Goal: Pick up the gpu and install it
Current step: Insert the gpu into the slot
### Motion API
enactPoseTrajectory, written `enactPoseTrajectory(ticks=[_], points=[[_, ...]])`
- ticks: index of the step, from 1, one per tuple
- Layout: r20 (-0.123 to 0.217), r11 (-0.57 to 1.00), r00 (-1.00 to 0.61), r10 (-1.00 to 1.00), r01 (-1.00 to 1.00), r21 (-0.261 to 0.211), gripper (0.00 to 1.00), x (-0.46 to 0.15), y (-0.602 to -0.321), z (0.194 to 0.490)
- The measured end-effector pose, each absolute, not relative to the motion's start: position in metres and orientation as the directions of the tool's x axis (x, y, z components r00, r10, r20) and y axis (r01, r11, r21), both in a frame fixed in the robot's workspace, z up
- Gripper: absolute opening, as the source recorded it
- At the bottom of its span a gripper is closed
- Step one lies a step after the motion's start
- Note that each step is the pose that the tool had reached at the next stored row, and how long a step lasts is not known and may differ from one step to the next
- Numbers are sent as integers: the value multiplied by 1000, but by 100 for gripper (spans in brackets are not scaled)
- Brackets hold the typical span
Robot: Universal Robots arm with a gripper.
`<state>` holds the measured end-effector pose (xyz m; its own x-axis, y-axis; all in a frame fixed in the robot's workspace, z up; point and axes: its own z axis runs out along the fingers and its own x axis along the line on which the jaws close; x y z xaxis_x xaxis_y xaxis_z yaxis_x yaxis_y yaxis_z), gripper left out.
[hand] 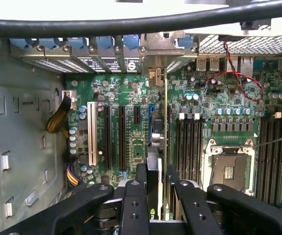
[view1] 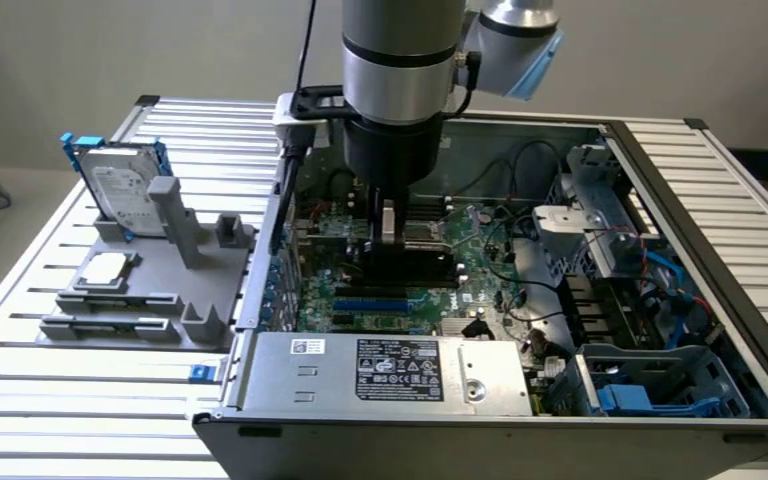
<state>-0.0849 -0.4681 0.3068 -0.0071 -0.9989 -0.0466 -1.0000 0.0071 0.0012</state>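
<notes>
The gpu (view1: 418,266), a thin black card, stands on its long edge inside the open computer case (view1: 651,160), low over the green motherboard (view1: 357,320). My gripper (view1: 387,228) comes straight down from the arm and is shut on the card's upper edge. In the wrist view the gpu (hand: 164,122) is seen edge-on as a thin line between my fingers (hand: 141,183), running toward the rear slot openings, where a silver bracket (hand: 156,73) sits. It lines up beside the black expansion slots (hand: 121,137) and a blue slot (hand: 151,111). Whether its lower edge touches a slot is hidden.
A grey fixture (view1: 144,300) at the exterior view's left holds a silver hard drive in a blue frame (view1: 124,185) and smaller parts. The power supply (view1: 384,370) lies along the near edge of the case. Memory slots (hand: 189,142), a CPU socket (hand: 228,171) and red wires (hand: 228,81) flank the card.
</notes>
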Motion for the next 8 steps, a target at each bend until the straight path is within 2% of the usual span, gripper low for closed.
enactPoseTrajectory(ticks=[8], points=[[-49, 7, -7, -999, -1000, 1, 27, -86, -468, 299]])
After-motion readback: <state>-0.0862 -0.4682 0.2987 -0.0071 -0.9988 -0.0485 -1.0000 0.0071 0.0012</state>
